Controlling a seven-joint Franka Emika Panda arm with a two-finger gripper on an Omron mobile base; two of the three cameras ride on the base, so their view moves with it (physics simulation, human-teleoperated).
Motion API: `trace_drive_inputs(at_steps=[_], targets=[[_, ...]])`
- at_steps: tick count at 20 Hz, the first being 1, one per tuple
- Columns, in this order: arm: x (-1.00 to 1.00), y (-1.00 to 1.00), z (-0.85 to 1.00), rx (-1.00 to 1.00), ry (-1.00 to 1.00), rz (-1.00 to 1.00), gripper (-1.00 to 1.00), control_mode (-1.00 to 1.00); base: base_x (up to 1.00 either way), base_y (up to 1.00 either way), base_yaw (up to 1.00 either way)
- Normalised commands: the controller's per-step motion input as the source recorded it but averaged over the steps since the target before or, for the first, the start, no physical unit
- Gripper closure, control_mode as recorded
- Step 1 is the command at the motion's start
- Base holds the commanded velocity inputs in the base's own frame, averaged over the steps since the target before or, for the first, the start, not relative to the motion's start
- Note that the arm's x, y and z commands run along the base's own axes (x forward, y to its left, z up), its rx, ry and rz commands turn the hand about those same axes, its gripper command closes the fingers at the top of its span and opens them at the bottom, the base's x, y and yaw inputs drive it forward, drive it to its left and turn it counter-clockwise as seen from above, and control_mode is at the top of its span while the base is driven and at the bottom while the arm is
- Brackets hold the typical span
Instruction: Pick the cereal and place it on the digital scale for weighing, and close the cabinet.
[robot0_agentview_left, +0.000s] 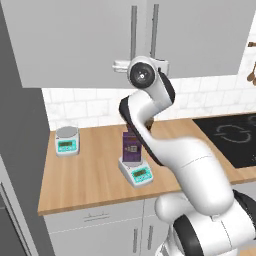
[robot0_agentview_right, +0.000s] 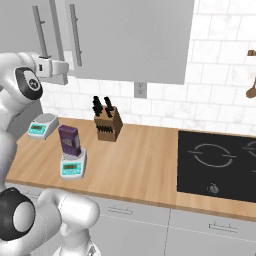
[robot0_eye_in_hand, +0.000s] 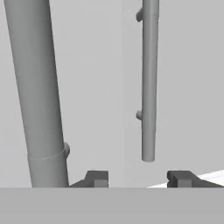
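My claw (robot0_eye_in_hand: 137, 179) is raised at the foot of the cabinet (robot0_agentview_left: 80, 45), right before its 2 long silver bar handles (robot0_eye_in_hand: 148, 83); my 2 dark fingertips (robot0_eye_in_hand: 97, 178) stand apart with nothing between them, one beside the lower end of the near, thick-looking bar and the other just below the lower end of the farther bar. The left door stands partly open, the right one is shut. Down on the wooden counter (robot0_agentview_right: 145, 160), the cereal (robot0_agentview_left: 132, 147) stands upright on the digital scale (robot0_agentview_left: 136, 171), which sits askew near the counter's front edge; the dark purple box carries a small pale label, but its writing is too small to read. The scale's teal display faces the front, digits unreadable. A 2nd scale (robot0_agentview_left: 67, 140) sits square toward the backsplash at the left, well apart from the first. A knife block (robot0_agentview_right: 107, 123) stands near the wall, and a black cooktop (robot0_agentview_right: 217, 162) lies to the right.
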Motion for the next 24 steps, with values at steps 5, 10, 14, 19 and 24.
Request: trace_drive_inputs(at_steps=[5,10,14,19,24], targets=[[0.42,0.00,0.02,0.00,0.01,-0.04,-1.00,-1.00,0.00,0.00,0.00],[0.57,0.00,0.00,0.00,0.00,-0.11,-1.00,-1.00,0.00,0.00,0.00],[0.48,0.04,0.00,0.00,0.00,-0.20,-1.00,-1.00,0.00,0.00,0.00],[0.24,0.04,0.00,0.00,0.00,-0.18,-1.00,-1.00,0.00,0.00,0.00],[0.03,0.00,0.00,0.00,0.00,-0.08,-1.00,-1.00,0.00,0.00,0.00]])
